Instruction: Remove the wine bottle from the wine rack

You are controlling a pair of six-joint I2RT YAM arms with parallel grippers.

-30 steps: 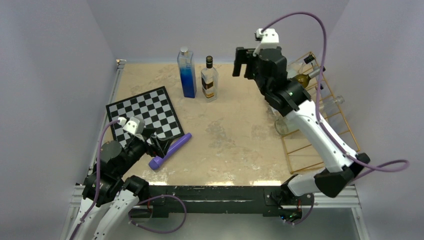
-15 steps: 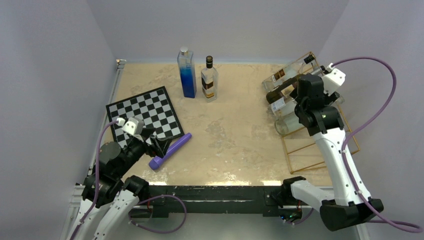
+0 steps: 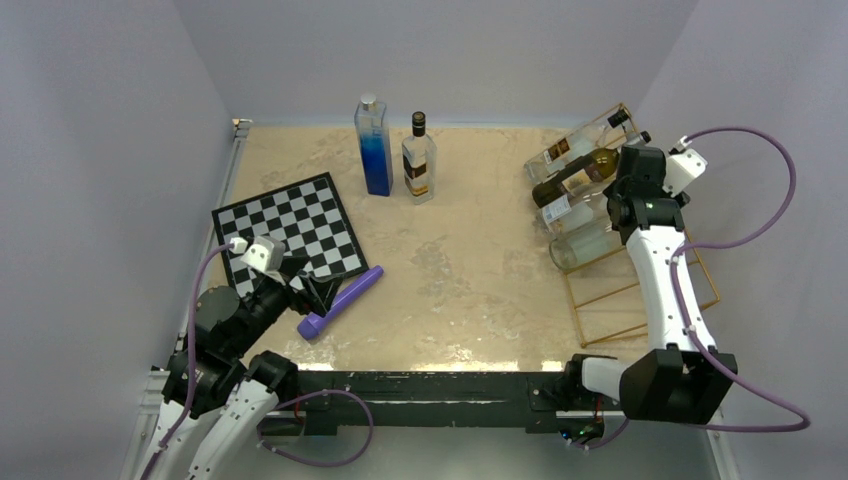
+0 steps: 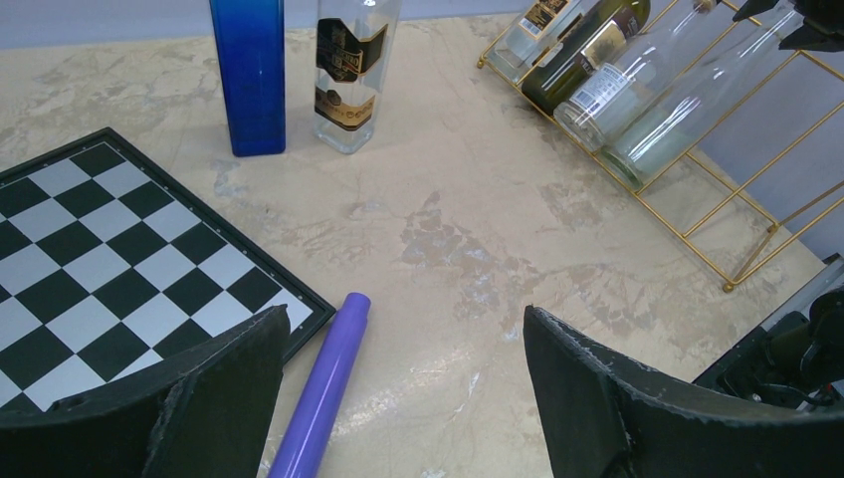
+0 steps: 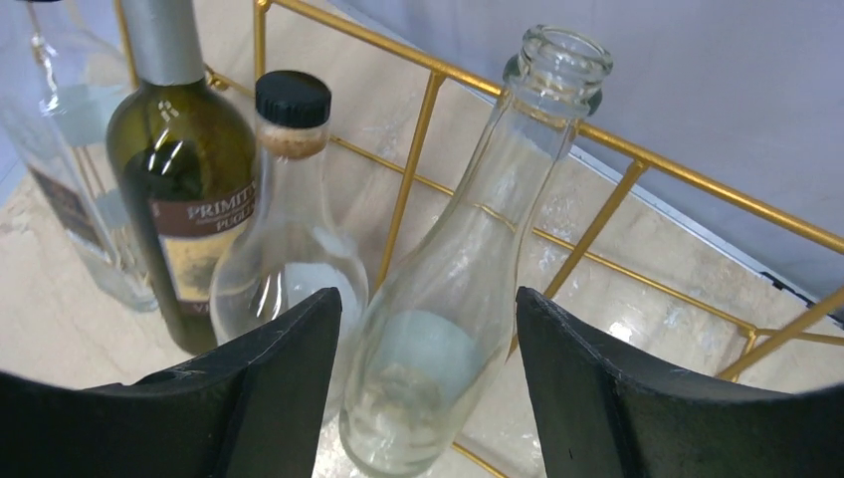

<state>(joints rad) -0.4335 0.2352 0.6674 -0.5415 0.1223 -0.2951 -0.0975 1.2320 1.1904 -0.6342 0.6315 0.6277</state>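
Observation:
The gold wire wine rack (image 3: 650, 290) stands at the right of the table, with several bottles lying slanted on it. The dark green wine bottle (image 3: 575, 175) lies second from the back. My right gripper (image 3: 625, 188) is over the rack's raised end, by the bottle necks. In the right wrist view its jaws (image 5: 428, 299) are open around the body of an uncapped clear bottle (image 5: 468, 249) without touching it. The wine bottle (image 5: 184, 199) is to the left, beyond a black-capped clear bottle (image 5: 284, 249). My left gripper (image 3: 315, 292) is open and empty.
A purple cylinder (image 3: 340, 301) lies by the chessboard (image 3: 290, 230) at the left, just ahead of my left gripper (image 4: 406, 319). A blue bottle (image 3: 374, 148) and a labelled clear bottle (image 3: 418, 160) stand at the back. The right wall is close behind the rack (image 5: 637, 164).
My right arm swung from the back middle of the table to the right, over the rack, and is still moving by the bottle necks. The left arm has not moved.

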